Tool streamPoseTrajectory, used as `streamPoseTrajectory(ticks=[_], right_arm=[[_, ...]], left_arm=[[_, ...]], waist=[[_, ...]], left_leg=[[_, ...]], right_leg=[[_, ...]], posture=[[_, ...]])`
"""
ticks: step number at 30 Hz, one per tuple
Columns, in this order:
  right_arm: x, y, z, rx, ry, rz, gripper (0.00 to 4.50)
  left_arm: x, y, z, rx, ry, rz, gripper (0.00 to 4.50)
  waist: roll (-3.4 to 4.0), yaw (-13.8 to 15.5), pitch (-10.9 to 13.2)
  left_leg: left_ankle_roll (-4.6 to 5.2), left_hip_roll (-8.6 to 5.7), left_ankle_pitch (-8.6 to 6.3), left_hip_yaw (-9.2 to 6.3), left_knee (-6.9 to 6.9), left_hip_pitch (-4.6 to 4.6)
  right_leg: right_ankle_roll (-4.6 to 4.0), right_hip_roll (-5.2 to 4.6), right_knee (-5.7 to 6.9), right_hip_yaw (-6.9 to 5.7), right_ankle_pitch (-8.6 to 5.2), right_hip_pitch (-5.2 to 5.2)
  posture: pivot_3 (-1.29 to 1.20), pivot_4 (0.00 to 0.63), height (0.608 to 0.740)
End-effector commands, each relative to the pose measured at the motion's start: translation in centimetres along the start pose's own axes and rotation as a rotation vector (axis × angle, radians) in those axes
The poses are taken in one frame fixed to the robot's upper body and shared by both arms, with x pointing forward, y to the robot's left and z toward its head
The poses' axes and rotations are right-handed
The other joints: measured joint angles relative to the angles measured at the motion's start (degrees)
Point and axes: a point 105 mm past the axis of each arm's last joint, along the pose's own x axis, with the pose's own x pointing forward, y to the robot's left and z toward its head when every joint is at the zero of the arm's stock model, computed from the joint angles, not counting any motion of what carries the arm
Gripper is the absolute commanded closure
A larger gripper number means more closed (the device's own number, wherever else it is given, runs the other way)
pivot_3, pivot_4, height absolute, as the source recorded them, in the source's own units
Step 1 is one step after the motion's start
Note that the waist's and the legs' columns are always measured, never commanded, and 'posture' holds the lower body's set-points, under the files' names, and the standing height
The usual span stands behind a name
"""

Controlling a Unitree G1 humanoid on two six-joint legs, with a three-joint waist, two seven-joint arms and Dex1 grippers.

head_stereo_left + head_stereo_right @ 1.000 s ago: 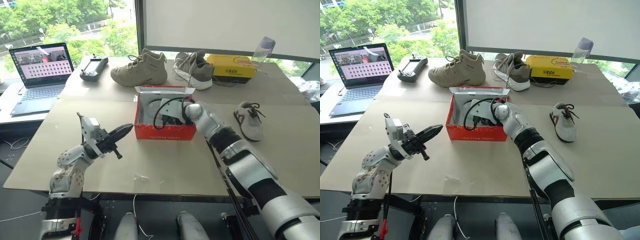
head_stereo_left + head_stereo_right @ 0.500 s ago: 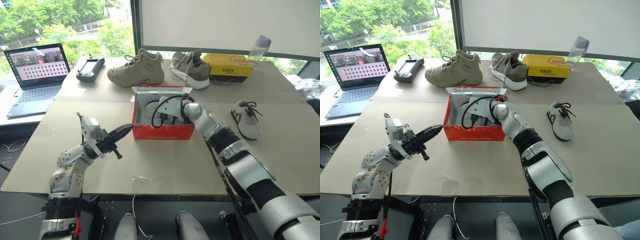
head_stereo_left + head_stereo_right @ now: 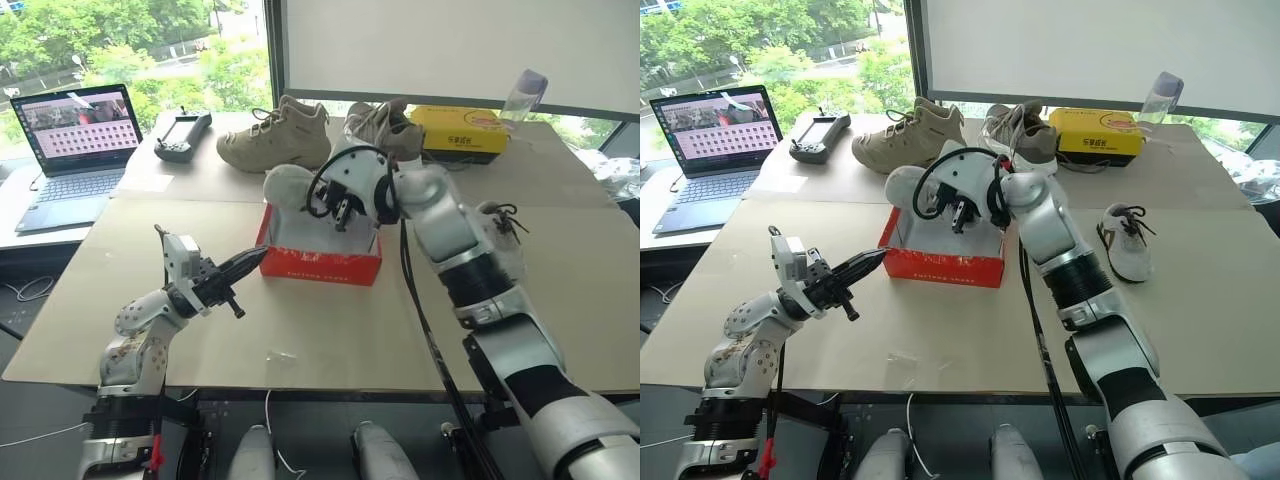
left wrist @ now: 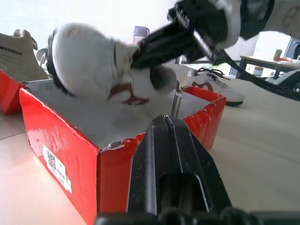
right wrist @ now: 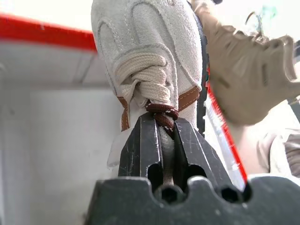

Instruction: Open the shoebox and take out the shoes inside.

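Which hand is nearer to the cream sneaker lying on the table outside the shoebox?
Right. The right hand hovers over the open shoebox, shut on the other cream sneaker, closer to the sneaker on the table. The left hand is to the left of the box.

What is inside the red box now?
The red box shows only a pale grey floor. The right pincer holds one small shoe above it.

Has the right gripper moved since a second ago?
Yes. The right gripper rose out of the red cardboard shoebox, lifting a small cream sneaker above its rim.
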Motion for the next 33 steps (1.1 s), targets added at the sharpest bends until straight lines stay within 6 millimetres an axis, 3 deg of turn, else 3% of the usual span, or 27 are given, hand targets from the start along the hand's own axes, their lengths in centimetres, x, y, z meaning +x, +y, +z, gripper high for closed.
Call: streamPoseTrajectory(ticks=[1,4,10,14,17,21,33], right_arm=[[-2.4,-2.6,2.2,0.101,-0.097,-0.071,4.49],[-3.9,-4.8,1.5,0.198,-0.087,-0.157,4.49],[-10.2,-11.1,-3.7,0.608,0.021,-0.44,4.49],[-13.9,-12.4,-7.4,0.78,0.09,-0.573,4.49],[-16.0,-12.1,-10.2,0.879,0.172,-0.634,4.49],[-16.5,-9.1,-14.8,1.056,0.317,-0.599,4.49],[-17.3,-5.6,-20.3,1.144,0.502,-0.593,4.49]], left_arm=[[0.4,-0.4,0.9,0.024,-0.016,-0.027,4.5],[0.5,-0.4,0.8,0.024,-0.015,-0.027,4.5],[0.4,-0.4,0.7,0.016,-0.016,-0.023,4.5],[0.4,-0.5,0.5,0.01,-0.011,-0.026,4.5],[0.4,-0.5,0.5,0.007,-0.008,-0.03,4.5],[0.7,-0.6,0.3,0.001,-0.005,-0.04,4.5],[0.8,-0.8,0.1,-0.01,0.002,-0.054,4.5]], waist=[[0.0,0.03,0.0],[0.0,0.25,0.0],[0.01,1.35,0.01],[0.01,1.35,0.01],[0.03,1.08,0.03],[0.04,1.07,0.03],[0.39,0.41,0.24]], left_leg=[[0.0,0.0,0.0,0.0,0.01,0.0],[0.0,0.0,0.0,0.01,0.01,0.0],[0.0,0.0,0.0,0.02,-0.01,-0.07],[0.0,0.0,-0.01,0.04,-0.05,-0.14],[0.01,0.0,-0.01,0.07,-0.07,-0.19],[0.02,0.0,-0.01,0.06,-0.08,-0.18],[0.04,-0.03,0.0,0.08,0.04,-0.18]], right_leg=[[0.0,0.0,0.0,0.0,0.0,0.0],[0.0,-0.01,-0.01,0.0,0.0,0.0],[-0.02,-0.02,-0.09,0.0,0.0,-0.05],[-0.02,-0.03,-0.31,0.0,0.0,-0.04],[-0.02,-0.04,-0.33,0.02,0.01,-0.09],[-0.02,-0.04,-0.32,0.02,0.01,-0.07],[0.05,-0.04,-0.33,0.07,0.05,-0.02]], posture=[[0.0,0.15,0.712],[0.0,0.15,0.712],[0.0,0.15,0.712],[0.0,0.15,0.712],[0.0,0.15,0.712],[0.0,0.15,0.712],[0.0,0.15,0.712]])
